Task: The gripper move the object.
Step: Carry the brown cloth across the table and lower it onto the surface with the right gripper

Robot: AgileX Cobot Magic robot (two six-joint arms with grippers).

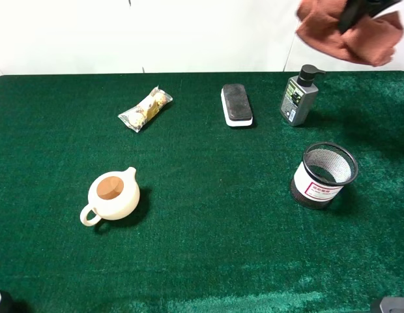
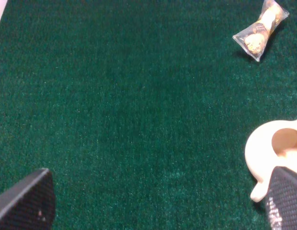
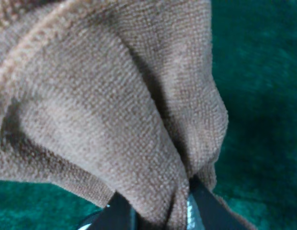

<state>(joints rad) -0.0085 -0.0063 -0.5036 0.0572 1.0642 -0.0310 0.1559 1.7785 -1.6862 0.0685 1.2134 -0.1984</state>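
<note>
The right gripper (image 3: 160,207) was pressed together on a bunched fold of the towel (image 1: 345,34), which hung clear of the table (image 1: 208,261) at the far right, showing above the bottle (image 1: 300,96) in the high view. The wrist view showed only a narrow pinch of cloth between the jaws and the rest sagging loose, so the likeliest failure was the soft terry creeping out of the pinch during a quick swing and dropping short of wherever it was meant to go. The loose folds were the second hazard. If carried low over the right side, they could brush the bottle, which was tall and narrow and would probably tip. They could also drag across the rim of the mesh cup (image 1: 324,175), which looked light enough to snag and slide or roll. The cloth filled most of the right wrist view, so little of what lay beneath it could be checked from there. A release from that height might also have let the towel land crumpled or partly draped over the cup. The left gripper (image 2: 153,206) was spread wide and empty, high over the table with the teapot showing past one finger in its wrist view (image 2: 278,153). A careless move down from there could nudge the pot, but it was well apart from the towel.
</note>
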